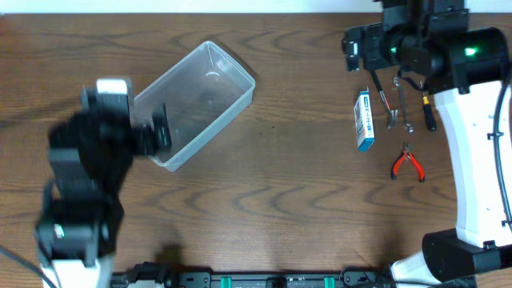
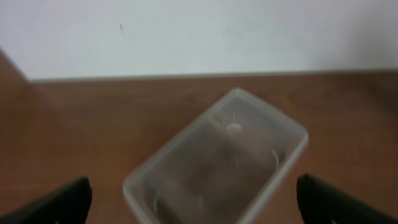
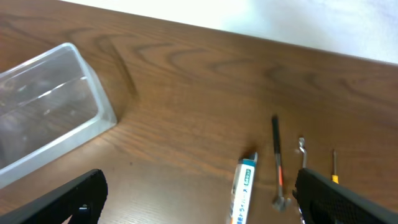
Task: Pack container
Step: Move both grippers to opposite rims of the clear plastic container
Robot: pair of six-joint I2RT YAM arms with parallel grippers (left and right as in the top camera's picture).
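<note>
Overhead: the clear rectangular plastic container (image 1: 196,104) sits diagonally at the left of the brown wooden table (image 1: 288,176), just beside the left gripper (image 2: 198,202). That gripper and the right gripper (image 3: 202,199) are both spread wide, holding nothing.

clear container (image 1: 202,98), blue-white box (image 1: 364,121), red pliers (image 1: 408,163)

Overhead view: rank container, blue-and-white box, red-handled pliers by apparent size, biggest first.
1. container, by far the largest.
2. blue-and-white box.
3. red-handled pliers, shorter than the box, though the gap is modest.
</note>
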